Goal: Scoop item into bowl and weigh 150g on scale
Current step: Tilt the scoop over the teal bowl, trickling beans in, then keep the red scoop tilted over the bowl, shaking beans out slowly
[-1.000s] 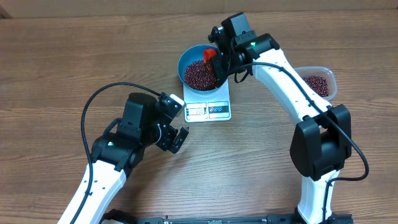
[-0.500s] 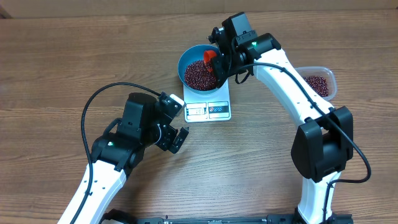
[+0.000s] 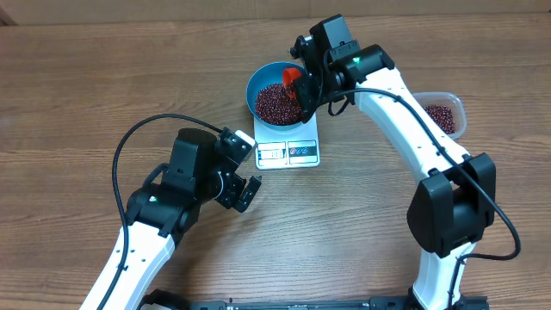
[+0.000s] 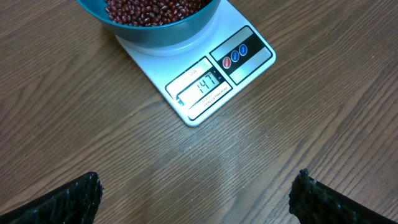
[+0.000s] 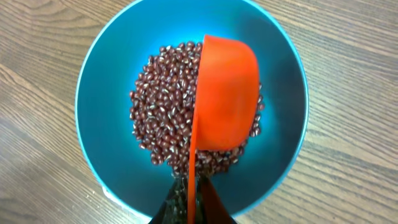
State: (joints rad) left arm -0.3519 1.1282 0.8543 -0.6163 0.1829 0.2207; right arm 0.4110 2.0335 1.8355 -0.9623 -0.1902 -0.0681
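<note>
The right gripper (image 5: pixel 194 210) is clamping the handle of an orange scoop (image 5: pixel 227 93), which is tipping on its side over the beans (image 5: pixel 158 124) heaped in the blue bowl (image 5: pixel 93 81). The bowl is sitting on the far end of the white scale (image 4: pixel 249 46). Nearer and to the left, the left gripper (image 3: pixel 248 191) is hovering above the wooden table (image 3: pixel 86 86), jaws spread wide and grasping nothing.
</note>
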